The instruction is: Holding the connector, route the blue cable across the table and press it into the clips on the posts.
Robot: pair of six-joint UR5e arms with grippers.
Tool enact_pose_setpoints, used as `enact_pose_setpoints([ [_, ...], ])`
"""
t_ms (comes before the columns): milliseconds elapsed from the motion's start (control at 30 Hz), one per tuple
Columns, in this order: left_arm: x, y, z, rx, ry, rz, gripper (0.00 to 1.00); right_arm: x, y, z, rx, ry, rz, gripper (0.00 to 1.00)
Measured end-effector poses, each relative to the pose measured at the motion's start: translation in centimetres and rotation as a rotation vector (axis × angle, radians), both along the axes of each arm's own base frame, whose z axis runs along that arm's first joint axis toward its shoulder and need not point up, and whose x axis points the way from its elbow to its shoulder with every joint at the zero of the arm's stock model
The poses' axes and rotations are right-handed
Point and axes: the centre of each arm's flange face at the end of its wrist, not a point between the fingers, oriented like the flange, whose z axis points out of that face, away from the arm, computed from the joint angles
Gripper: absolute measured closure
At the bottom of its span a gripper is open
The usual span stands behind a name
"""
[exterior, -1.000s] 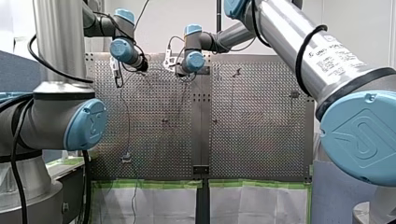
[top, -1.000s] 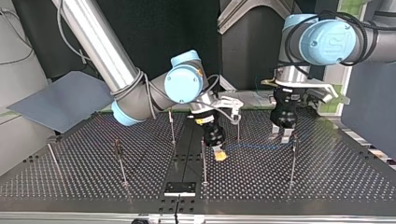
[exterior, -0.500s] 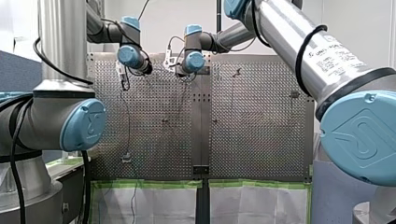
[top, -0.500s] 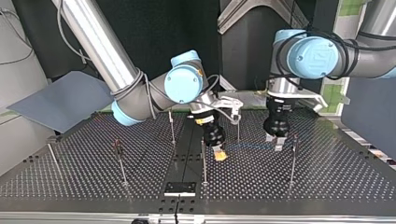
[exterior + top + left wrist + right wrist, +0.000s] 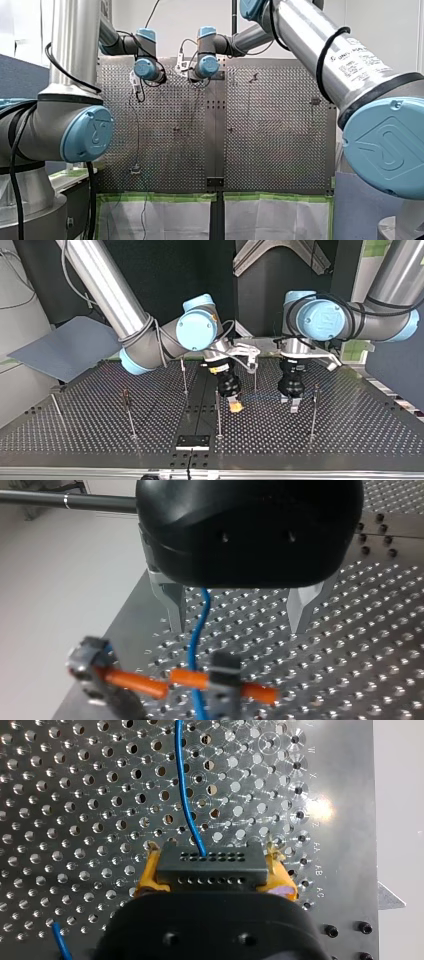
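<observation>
Your right claw (image 5: 214, 879) clamps the connector (image 5: 210, 862), blue cable (image 5: 183, 790) running ahead of it; your left claw (image 5: 239, 611) stands open, the cable passing between its fingers (image 5: 172, 602).

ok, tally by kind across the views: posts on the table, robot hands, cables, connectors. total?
posts: 6
hands: 2, my left hand and my right hand
blue cable: 1
connector: 1
total: 10
</observation>
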Motion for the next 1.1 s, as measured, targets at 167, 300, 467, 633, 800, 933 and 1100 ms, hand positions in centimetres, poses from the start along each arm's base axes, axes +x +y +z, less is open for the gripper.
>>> enact_pose_setpoints([
  [167, 1.5, -0.2, -0.2, -0.004, -0.002, 0.004, 0.0, 0.0, 0.0, 0.0, 0.0, 0.0, 0.0, 1.0],
  [300, 2.6, -0.3, -1.1, -0.005, 0.008, 0.006, 0.0, 0.0, 0.0, -0.1, 0.0, 0.0, 0.0, 1.0],
  [467, 3.1, 0.0, -1.3, -0.009, 0.001, 0.022, 0.0, 0.0, -0.1, -0.2, 0.001, 0.002, -0.001, 1.0],
  [633, 3.2, 0.2, -1.3, -0.018, -0.002, 0.035, 0.0, 0.0, -0.1, -0.2, 0.001, 0.002, -0.001, 1.0],
  [800, 3.2, 0.1, -1.2, -0.03, -0.009, 0.032, 0.43, 0.0, -0.2, -0.1, -0.005, 0.006, -0.001, 1.0],
  [933, 3.2, 0.0, -1.2, -0.035, -0.013, 0.03, 0.7, 0.1, -0.3, 0.2, -0.013, 0.005, -0.001, 1.0],
  [1100, 3.2, 0.0, -1.2, -0.036, -0.014, 0.031, 1.0, 0.2, -0.3, 0.4, -0.017, 0.002, -0.001, 1.0],
])
